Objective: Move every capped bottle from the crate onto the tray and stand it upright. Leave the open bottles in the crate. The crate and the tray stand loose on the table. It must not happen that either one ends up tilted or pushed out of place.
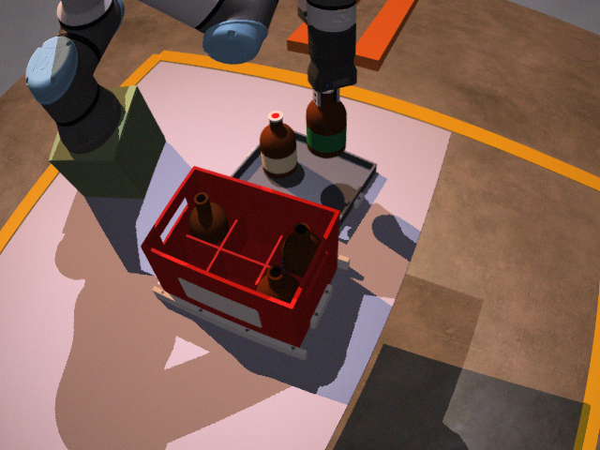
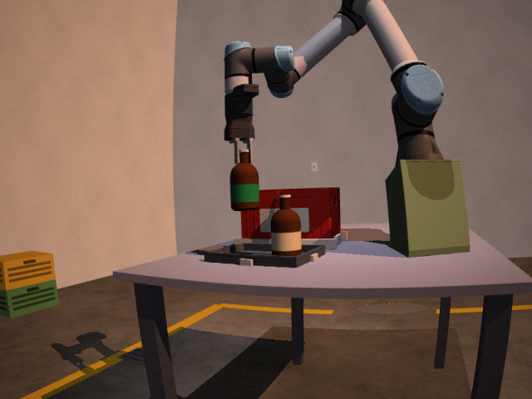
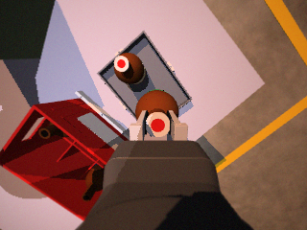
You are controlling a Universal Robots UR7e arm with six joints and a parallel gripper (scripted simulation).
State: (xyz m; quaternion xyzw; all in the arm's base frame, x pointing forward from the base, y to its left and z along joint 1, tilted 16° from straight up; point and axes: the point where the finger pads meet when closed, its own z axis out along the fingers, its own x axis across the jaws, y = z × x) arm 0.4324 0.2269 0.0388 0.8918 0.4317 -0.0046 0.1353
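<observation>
Tool (image 2: 243, 150) clamped on neck of green-banded capped bottle (image 2: 244, 185), which hangs upright directly beneath it, long axis vertical, above the far part of the tray (image 1: 364, 183) and apart from its floor. Count: one cream-banded capped bottle (image 1: 277, 143) standing on tray; three open bottles in crate (image 1: 251, 305).
</observation>
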